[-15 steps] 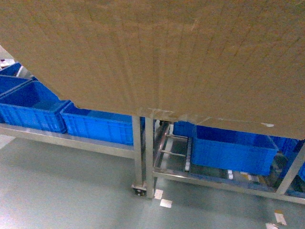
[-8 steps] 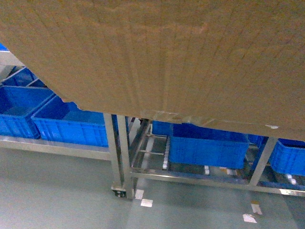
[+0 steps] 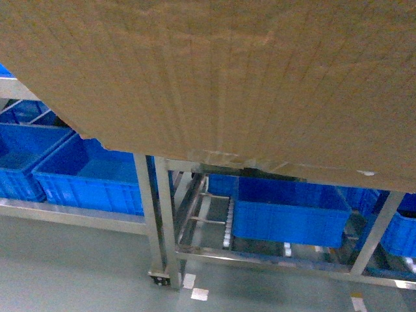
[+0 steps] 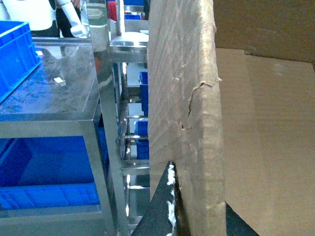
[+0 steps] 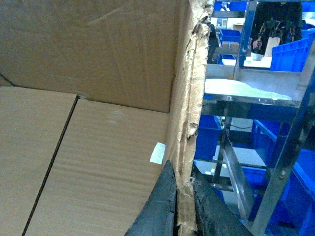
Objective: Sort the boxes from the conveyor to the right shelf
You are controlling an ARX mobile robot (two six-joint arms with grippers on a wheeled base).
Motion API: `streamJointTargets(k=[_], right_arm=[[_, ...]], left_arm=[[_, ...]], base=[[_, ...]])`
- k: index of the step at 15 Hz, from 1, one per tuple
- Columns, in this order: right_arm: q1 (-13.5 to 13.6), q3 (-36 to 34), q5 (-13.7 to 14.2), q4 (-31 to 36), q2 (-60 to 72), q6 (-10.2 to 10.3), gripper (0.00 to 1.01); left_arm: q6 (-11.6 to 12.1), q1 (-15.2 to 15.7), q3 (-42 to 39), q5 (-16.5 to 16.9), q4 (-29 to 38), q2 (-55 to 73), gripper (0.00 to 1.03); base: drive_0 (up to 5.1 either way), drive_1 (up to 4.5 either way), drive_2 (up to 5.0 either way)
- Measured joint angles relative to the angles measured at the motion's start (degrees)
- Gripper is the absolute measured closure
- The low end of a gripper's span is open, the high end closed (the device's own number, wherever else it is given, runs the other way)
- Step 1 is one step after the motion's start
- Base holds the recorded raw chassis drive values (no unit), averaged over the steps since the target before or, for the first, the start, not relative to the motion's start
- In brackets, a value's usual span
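Note:
A large brown cardboard box (image 3: 214,71) fills the upper head view, lifted off the floor, and hides both grippers there. In the left wrist view my left gripper (image 4: 199,199) is shut on the box's left wall (image 4: 182,88), one black finger (image 4: 165,206) outside and one inside. On the other side, my right gripper (image 5: 183,189) is shut on the ragged torn right wall (image 5: 192,88), with the box's floor (image 5: 98,147) to its left. The right shelf (image 3: 168,221), a steel frame with white roller rails (image 3: 227,239), stands just below and beyond the box. The conveyor is out of view.
Blue crates (image 3: 286,211) sit on the shelf's lower level, and more crates (image 3: 91,175) stand on the adjoining steel rack at left. A caster foot (image 3: 158,278) and white tape marks (image 3: 199,294) lie on the grey floor. A person in white (image 4: 29,12) stands beyond a steel tabletop (image 4: 64,98).
The shelf posts and crates have slid left in the head view and look a little larger. The box stays held in the same place in the frame.

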Motion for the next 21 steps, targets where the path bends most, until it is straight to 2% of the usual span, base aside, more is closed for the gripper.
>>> streamJointTargets(k=[21], right_arm=[[0.0, 0.0, -0.02, 0.07, 0.04, 0.0, 0.98]], left_arm=[[0.0, 0.11, 0.0, -0.04, 0.13, 0.13, 0.99]], base=[[0.0, 0.0, 0.0]])
